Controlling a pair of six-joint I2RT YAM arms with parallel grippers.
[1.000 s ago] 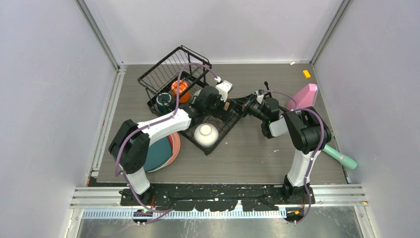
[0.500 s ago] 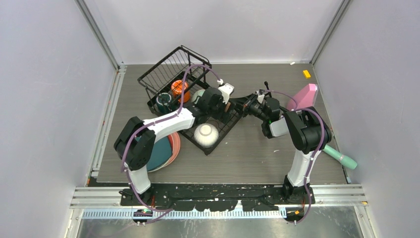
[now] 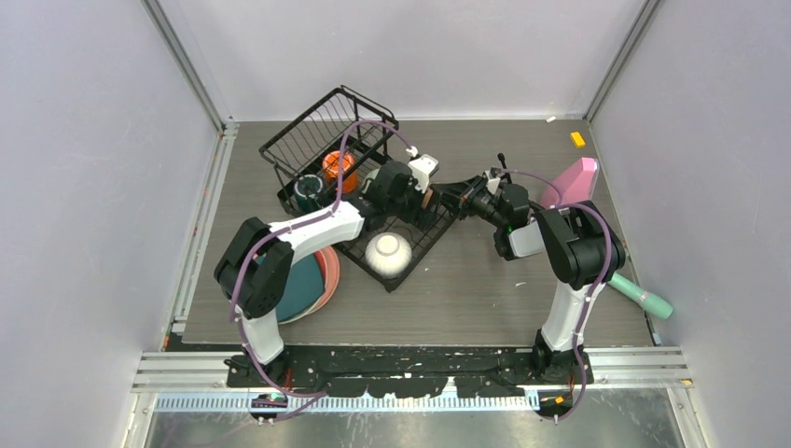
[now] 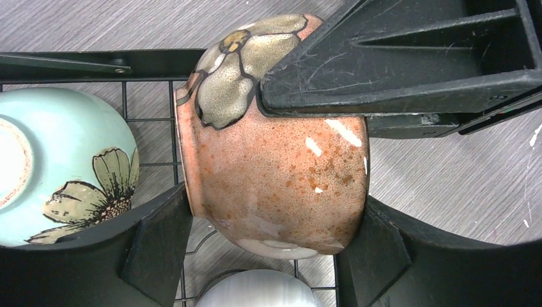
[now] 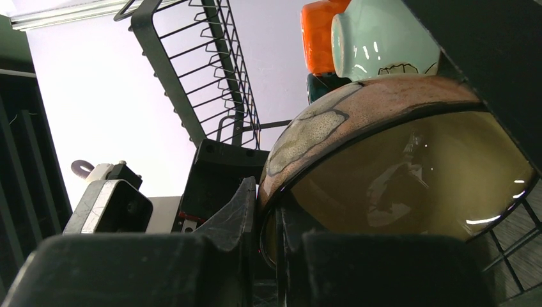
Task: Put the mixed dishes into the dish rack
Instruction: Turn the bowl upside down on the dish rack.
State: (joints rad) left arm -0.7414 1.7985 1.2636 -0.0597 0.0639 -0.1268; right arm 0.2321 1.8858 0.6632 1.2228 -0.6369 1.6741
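Tan bowl [image 4: 275, 173] over rack [image 3: 312, 135]: left gripper [image 4: 265, 246] clamped across its sides, right gripper [image 5: 268, 217] pinched on its rim; mint bowl [image 4: 64, 160] just beside, in rack.

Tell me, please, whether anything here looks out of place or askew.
The tan bowl lies tipped on its side over the rack, doubly gripped: the right hand pinches its rim while the left hand clasps its sides.

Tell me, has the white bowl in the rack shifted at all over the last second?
No. The white bowl sits in the same spot by the near corner of the dish rack.
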